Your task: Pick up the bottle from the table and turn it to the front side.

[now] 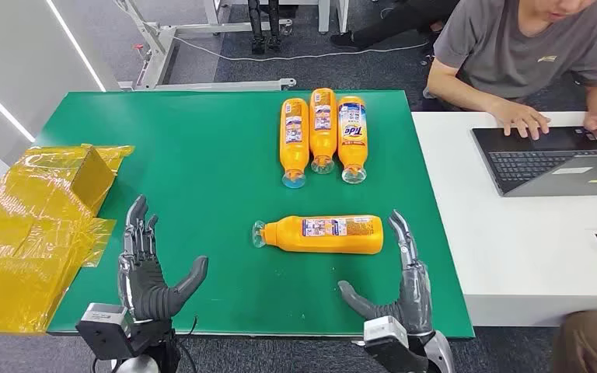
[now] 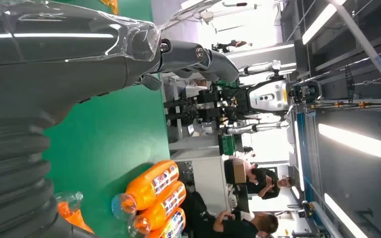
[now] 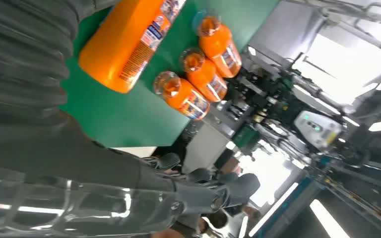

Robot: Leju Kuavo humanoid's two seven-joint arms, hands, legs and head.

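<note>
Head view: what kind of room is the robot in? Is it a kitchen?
Not a kitchen; it looks like a robot lab or test workshop. A person types on a laptop beside the green table, and another humanoid robot stands under long ceiling lights in the left wrist view.

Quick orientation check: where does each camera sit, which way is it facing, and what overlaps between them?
Head view: high on the body, looking forward and down at the green table; left hand and right hand both open.
Left wrist view: behind the left hand, facing across the table.
Right wrist view: behind the right hand, facing the lone bottle.
All share the three-bottle row.
</note>
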